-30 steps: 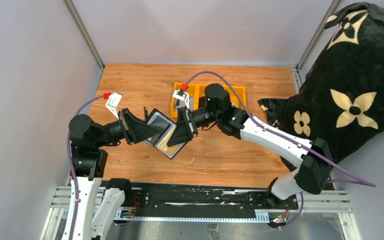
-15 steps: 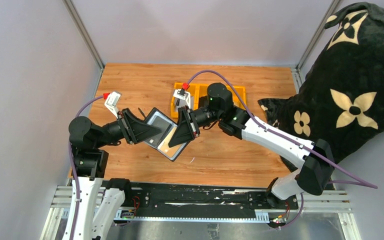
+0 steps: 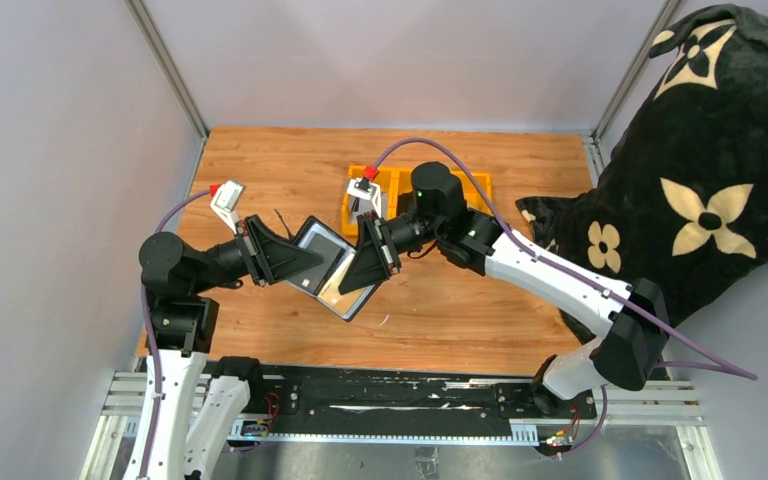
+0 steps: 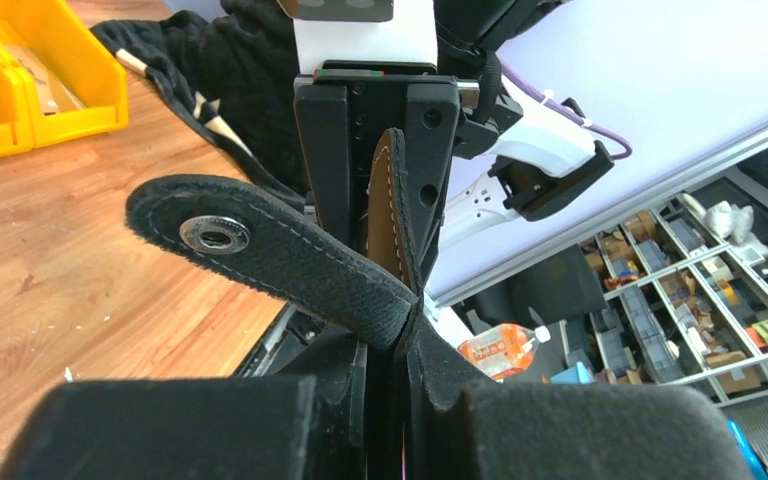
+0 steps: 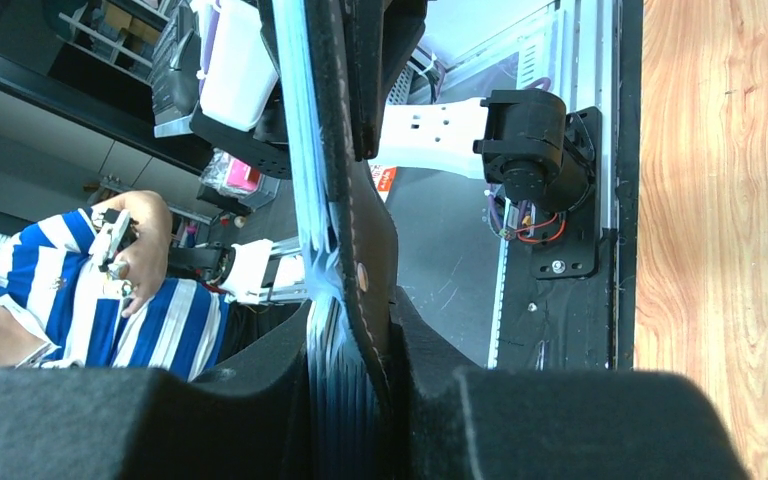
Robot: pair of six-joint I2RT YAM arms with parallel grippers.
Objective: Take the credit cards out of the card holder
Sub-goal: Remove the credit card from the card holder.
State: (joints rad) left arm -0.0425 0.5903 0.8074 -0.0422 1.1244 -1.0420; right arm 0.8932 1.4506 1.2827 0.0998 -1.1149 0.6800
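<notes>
The black card holder [image 3: 325, 268] hangs open above the wooden table, held between both grippers. My left gripper [image 3: 305, 262] is shut on its left edge; in the left wrist view its snap strap [image 4: 215, 237] sticks out to the left of the pinched fold [image 4: 392, 215]. My right gripper [image 3: 352, 274] is shut on the other side. In the right wrist view its jaws clamp the holder's clear plastic sleeves together with its stitched cover [image 5: 365, 235]. A gold card's face shows through a clear sleeve in the top view.
Yellow bins [image 3: 472, 186] stand behind the right arm on the table [image 3: 280, 165]. A black blanket with cream flowers [image 3: 705, 180] spills over the table's right edge. Metal frame posts [image 3: 165, 65] stand at the back corners, and a black rail [image 3: 380, 400] runs along the near edge.
The left gripper briefly loosened and closed again on the holder's edge. The holder and both arms shifted only slightly; the strap now points a little further left.
</notes>
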